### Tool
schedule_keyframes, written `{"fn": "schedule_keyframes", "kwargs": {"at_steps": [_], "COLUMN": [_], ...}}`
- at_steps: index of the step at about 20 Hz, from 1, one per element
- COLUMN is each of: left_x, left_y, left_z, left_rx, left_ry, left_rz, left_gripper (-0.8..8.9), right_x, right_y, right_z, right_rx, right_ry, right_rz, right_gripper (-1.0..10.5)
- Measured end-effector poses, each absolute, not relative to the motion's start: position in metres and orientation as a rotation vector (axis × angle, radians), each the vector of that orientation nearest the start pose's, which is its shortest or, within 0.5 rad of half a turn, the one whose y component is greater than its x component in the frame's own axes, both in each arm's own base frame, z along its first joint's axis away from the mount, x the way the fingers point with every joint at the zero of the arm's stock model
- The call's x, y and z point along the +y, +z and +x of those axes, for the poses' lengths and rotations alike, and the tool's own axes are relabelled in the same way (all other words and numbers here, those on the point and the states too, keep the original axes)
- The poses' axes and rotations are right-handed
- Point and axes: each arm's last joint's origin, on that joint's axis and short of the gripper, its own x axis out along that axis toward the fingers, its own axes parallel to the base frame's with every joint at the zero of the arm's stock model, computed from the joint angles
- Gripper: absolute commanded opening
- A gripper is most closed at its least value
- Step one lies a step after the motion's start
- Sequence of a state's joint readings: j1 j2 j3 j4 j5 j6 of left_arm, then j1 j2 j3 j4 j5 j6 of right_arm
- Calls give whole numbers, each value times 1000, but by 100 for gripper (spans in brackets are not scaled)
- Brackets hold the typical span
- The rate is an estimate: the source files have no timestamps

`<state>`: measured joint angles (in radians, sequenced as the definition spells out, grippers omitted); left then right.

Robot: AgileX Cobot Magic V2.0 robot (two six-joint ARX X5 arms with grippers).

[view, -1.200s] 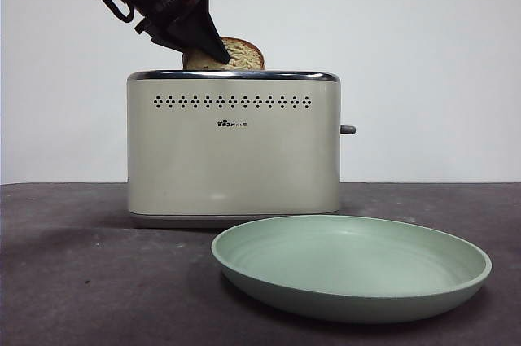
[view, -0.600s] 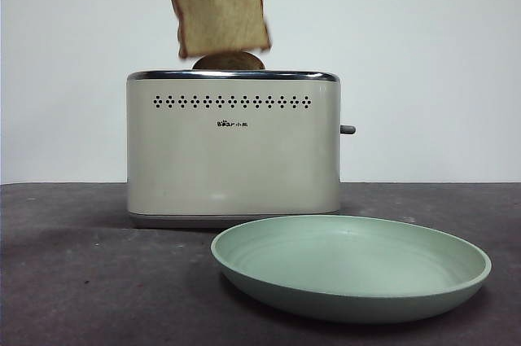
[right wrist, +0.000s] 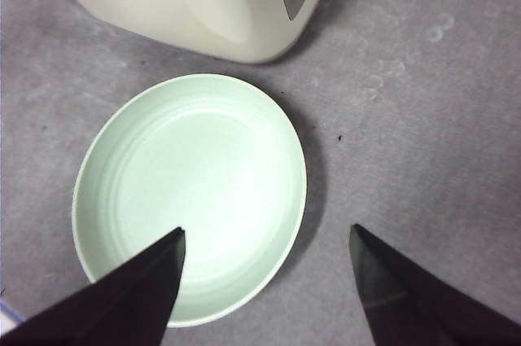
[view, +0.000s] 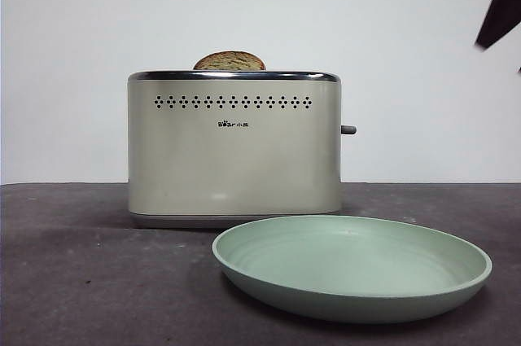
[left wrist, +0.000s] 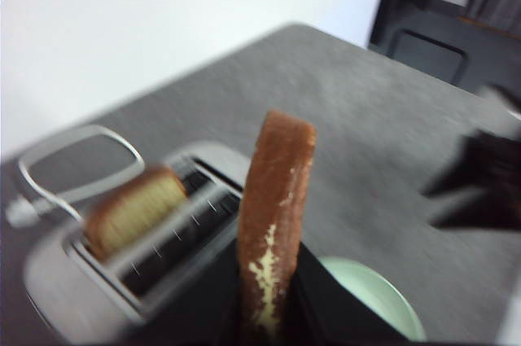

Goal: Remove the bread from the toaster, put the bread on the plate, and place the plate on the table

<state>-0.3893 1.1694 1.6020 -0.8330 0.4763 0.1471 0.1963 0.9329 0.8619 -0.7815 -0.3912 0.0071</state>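
Table (view: 73, 281): dark grey-brown, matte, faint pale scuffs. Toaster (view: 234, 146) standing upright directly on it, toward back. Plate (view: 352, 266) lying flat on it just in front of toaster, offset toward lever side, empty; close, whether touching cannot tell.

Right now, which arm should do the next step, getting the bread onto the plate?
Left. Its hand is shut on the bread, lifted clear above the toaster. The right hand hangs open and empty over the plate.
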Motion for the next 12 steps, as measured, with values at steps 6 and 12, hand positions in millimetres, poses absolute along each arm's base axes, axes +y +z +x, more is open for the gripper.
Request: {"fn": "schedule_keyframes", "kwargs": {"at_steps": [6, 12], "left_x": [-78, -76], "left_y": [459, 448], "left_z": [154, 146], "left_rx": [514, 653], "left_ry": [-908, -945], "left_rz": [96, 90], "left_gripper": [4, 4], "right_x": [55, 70], "right_y": [258, 219], "right_z": [205, 236], "right_rx": [992, 1123], "right_ry": [545, 559], "right_rz": [104, 99], "right_gripper": [301, 300]}}
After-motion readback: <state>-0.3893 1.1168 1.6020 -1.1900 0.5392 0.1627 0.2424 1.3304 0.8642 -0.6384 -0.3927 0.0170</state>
